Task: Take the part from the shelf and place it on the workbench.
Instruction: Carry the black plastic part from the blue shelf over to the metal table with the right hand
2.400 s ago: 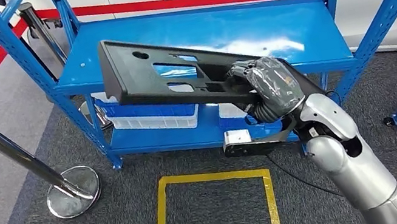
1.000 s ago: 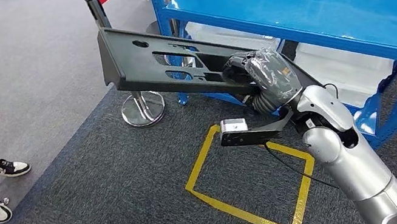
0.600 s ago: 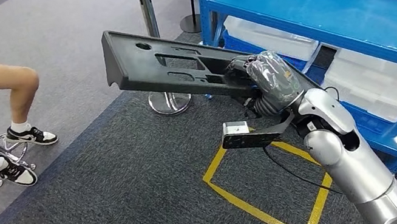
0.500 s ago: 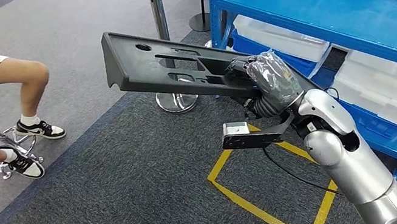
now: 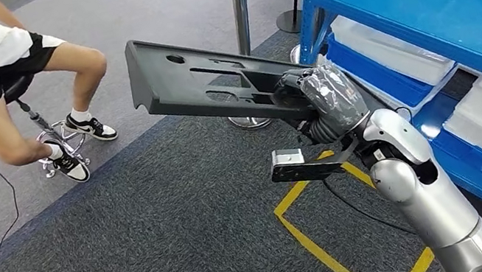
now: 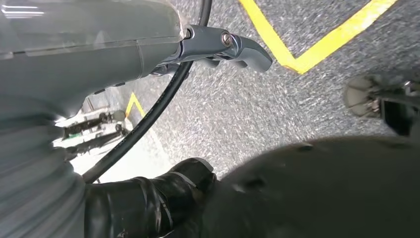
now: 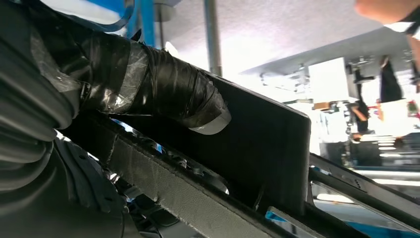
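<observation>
I see the long black part [image 5: 214, 84] held off the floor, my right hand [image 5: 327, 98] clenched on its near end, the rest reaching left. My left hand [image 6: 148, 203] hangs over carpet; I cannot tell its state. The blue shelf [image 5: 439, 4] sits close right, a stanchion [image 5: 240, 1] behind, a seated person [image 5: 4, 80] left. Since earlier frames my view swung left, shelf sliding rightward.
</observation>
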You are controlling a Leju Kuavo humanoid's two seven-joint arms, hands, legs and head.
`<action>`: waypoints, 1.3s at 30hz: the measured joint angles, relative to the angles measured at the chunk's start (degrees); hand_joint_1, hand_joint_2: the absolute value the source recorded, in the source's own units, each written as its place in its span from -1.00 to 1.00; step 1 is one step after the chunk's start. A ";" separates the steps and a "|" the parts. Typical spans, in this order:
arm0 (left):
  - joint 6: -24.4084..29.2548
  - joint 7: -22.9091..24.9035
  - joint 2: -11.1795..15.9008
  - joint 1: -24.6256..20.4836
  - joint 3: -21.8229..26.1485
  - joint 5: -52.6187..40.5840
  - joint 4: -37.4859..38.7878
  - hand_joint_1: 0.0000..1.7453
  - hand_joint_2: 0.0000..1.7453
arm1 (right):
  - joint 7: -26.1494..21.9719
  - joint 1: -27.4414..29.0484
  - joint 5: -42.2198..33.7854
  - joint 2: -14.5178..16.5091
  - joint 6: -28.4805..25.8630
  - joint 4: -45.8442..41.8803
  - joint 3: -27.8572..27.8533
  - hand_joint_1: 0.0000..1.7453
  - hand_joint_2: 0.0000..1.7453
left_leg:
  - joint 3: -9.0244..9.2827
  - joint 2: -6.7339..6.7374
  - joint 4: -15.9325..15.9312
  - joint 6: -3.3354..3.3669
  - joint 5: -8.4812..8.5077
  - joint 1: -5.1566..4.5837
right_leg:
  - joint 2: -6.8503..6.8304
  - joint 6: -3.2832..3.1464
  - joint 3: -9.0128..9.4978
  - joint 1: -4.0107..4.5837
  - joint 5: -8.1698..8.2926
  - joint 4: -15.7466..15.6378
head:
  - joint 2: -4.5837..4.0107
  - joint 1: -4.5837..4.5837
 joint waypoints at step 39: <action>3.00 -4.93 -0.38 0.37 0.06 -2.49 0.01 -1.00 1.00 | 0.92 -0.09 0.66 -0.26 -0.26 -0.21 -2.00 1.00 1.00 | 1.45 -2.45 -5.99 3.19 2.37 -0.73 | 2.58 1.95 -1.19 -0.02 -5.59 6.11 | 0.00 -0.10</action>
